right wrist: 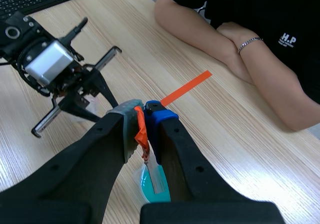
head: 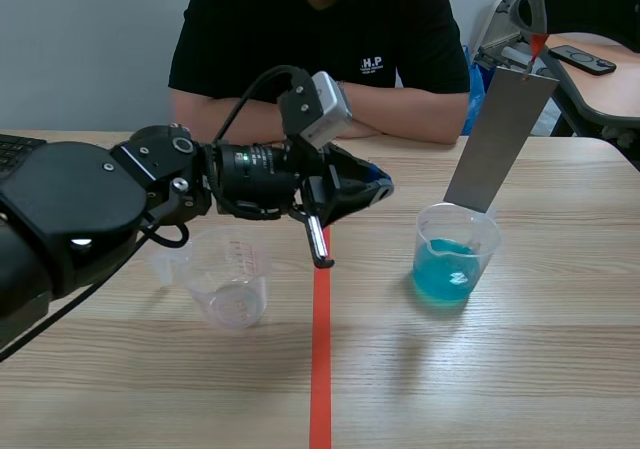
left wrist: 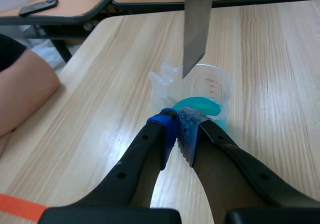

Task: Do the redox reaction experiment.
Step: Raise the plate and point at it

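Scene view has the metal strip [head: 500, 139] in the upper right of the frame, pinched by its orange-red tab in the right arm's fingers [right wrist: 161, 118]. Its lower end is at the rim of the beaker of blue liquid [head: 455, 259], right of centre on the desk [head: 560, 369]. The dip looks still to do, as the strip's end seems clear of the liquid, and the left arm's fingers [left wrist: 167, 134] are pressed together on nothing at mid-frame.

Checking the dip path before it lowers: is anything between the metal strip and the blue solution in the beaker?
Nothing visible. The metal strip, held by the right tool, hangs over the open beaker; the shut left tool lies short of it.
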You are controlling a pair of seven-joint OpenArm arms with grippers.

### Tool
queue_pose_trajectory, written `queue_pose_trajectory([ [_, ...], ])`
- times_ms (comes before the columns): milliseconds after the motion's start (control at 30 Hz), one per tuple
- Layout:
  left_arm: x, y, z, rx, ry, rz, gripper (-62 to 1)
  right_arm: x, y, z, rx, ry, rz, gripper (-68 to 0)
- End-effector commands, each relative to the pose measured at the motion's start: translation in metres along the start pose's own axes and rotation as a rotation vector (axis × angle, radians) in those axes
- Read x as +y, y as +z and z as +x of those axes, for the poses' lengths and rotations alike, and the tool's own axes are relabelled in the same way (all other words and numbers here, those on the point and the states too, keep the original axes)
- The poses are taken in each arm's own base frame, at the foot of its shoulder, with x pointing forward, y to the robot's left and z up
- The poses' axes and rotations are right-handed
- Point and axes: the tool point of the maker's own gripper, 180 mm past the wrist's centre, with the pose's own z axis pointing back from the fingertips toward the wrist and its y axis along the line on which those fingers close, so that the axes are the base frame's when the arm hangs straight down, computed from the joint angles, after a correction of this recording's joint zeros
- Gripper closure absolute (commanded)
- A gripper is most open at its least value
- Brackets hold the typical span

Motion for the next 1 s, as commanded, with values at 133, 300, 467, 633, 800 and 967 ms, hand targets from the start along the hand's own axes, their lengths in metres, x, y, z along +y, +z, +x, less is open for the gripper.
queue_pose_trajectory([
  [133,0.009,-0.012,0.021,-0.046,-0.010,0.005,-4.0,0.001,0.005,0.015,-0.036,0.037,0.005,-1.5],
  [300,0.009,-0.012,0.022,-0.052,-0.005,0.007,-4.0,0.001,0.005,0.015,-0.036,0.037,0.005,-1.5],
  [467,0.009,-0.015,0.024,-0.050,-0.003,0.006,-4.0,0.001,0.005,0.015,-0.036,0.037,0.005,-1.5],
  [633,0.008,-0.021,0.030,-0.062,-0.007,0.000,-4.0,0.001,0.005,0.015,-0.036,0.037,0.005,-1.5],
  [800,0.008,-0.024,0.035,-0.071,-0.010,-0.002,-4.0,0.001,0.005,0.015,-0.037,0.037,0.005,-1.5],
  [967,0.006,-0.032,0.039,-0.065,-0.015,-0.010,-4.0,0.001,0.005,0.015,-0.037,0.037,0.005,-1.5],
])
